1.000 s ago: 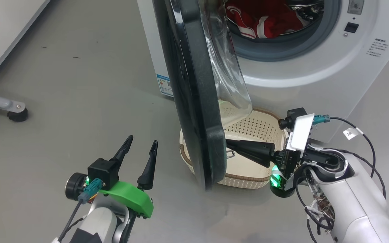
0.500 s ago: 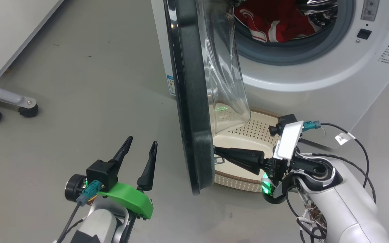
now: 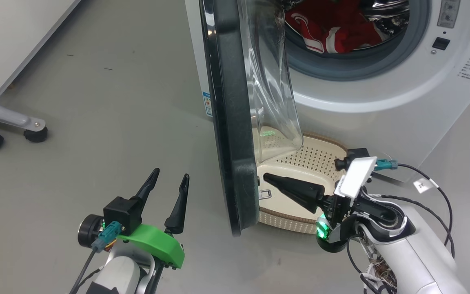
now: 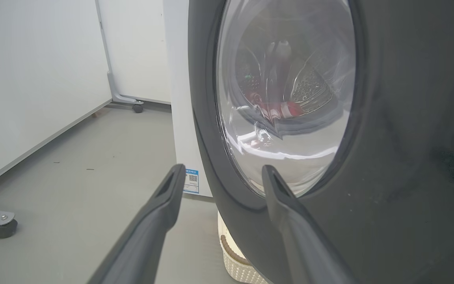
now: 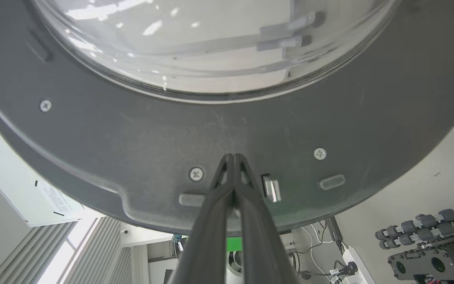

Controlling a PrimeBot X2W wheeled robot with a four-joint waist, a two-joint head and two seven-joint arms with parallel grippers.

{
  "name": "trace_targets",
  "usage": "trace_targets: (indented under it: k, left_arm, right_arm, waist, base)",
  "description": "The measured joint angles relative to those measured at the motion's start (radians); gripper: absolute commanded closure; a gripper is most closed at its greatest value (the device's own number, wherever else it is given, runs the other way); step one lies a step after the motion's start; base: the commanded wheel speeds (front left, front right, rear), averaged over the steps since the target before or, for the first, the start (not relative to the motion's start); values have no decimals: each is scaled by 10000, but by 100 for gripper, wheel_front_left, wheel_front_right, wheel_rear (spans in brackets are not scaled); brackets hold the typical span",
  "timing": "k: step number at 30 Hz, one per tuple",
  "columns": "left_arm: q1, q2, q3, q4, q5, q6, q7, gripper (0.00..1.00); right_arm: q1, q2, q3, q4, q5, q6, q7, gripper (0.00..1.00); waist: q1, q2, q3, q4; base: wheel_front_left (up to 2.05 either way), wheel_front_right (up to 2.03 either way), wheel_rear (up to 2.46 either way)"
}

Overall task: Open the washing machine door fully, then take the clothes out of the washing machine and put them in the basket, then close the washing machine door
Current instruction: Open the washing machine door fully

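Step in hand — opening washing machine door, half swung. My right gripper pinched shut, empty, tips at door's inner face. My left gripper spread wide, empty. Red clothes inside washing machine; basket beneath door. Next — open right gripper, draw back from door.

The left claw rises from 6 o'clock, its two fingers spread wide with nothing between them. From 12 round to 5 o'clock stands the door, its black rim curving around the glass bowl. Through the glass show the steel drum and red clothes. At 11 o'clock is the washer's white side, a blue label low on it. Under the door, at 6 o'clock, peeks the basket. A caster sits on the grey floor at 8 o'clock.
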Motion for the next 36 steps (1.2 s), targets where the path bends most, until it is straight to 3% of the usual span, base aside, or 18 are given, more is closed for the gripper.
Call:
trace_targets:
  k: [6, 7, 8, 9, 18, 28, 36]
  left_arm:
    - [3, 12, 69, -52, -29, 2, 0, 0]
    - [3, 15, 82, -61, -58, 2, 0, 0]
    - [3, 21, 92, -65, -77, 2, 0, 0]
    - [4, 27, 117, -75, -79, 4, 0, 0]
    - [64, 201, 426, -295, -109, 132, 0, 0]
    - [176, 194, 464, -320, -199, 161, 0, 0]
    - [190, 201, 474, -318, -265, 167, 0, 0]
  right_arm:
    - [425, 19, -1120, -675, -117, 2, -1406, 100]
    - [500, 19, -1310, -859, -234, 21, -1636, 89]
    - [597, 19, -1461, -1026, -376, 52, -1839, 60]
    - [710, 17, -1578, -1174, -497, 54, -2027, 0]
    - [1812, -59, -1988, -2291, -2541, 52, -3994, 0]
    - [2541, -1246, -1392, -2847, -6740, 56, -6659, 0]
    - [2926, -1933, -1133, -2272, -9810, 42, -9014, 0]
  waist:
    - [0, 0, -1, -96]
    - [0, 0, -5, -115]
    - [0, 0, -7, -134]
    - [0, 0, -11, -156]
    - [0, 0, -42, -541]
    - [0, 0, -8, -775]
    - [0, 0, -49, -863]
  base:
    - [0, 0, 0]
    - [0, 0, 0]
    - [0, 0, 0]
    - [0, 0, 0]
    - [0, 0, 0]
    - [0, 0, 0]
    - [0, 0, 0]
